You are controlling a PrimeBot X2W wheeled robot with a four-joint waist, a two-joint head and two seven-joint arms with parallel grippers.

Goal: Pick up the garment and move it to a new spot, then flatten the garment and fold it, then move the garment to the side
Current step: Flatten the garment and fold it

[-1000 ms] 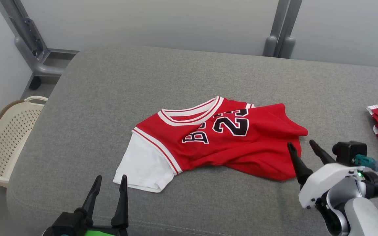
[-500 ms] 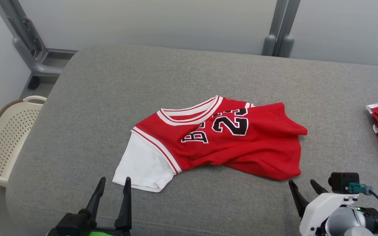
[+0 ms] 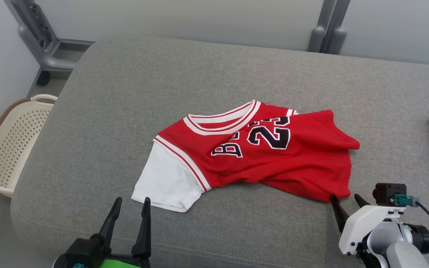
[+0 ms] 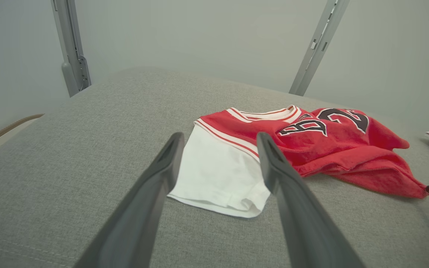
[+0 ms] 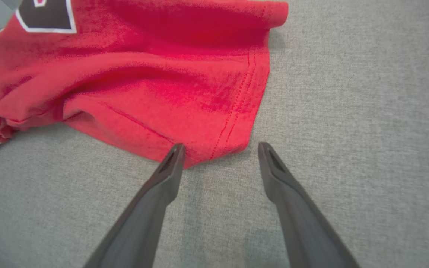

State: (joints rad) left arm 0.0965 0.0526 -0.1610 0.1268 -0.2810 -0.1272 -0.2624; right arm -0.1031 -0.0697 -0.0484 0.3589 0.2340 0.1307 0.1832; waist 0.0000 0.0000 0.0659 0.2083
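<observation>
Bearing black "23", rumpled red jersey (image 3: 274, 163)

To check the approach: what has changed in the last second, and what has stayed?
The right gripper lowered toward the table, from beside the hem of the red jersey to just short of its near corner, jaws open. Nothing was gripped or released. The head camera also shifted a little. The jersey, crumpled on the grey cushion, and the open left gripper near the white sleeve stayed put.
</observation>
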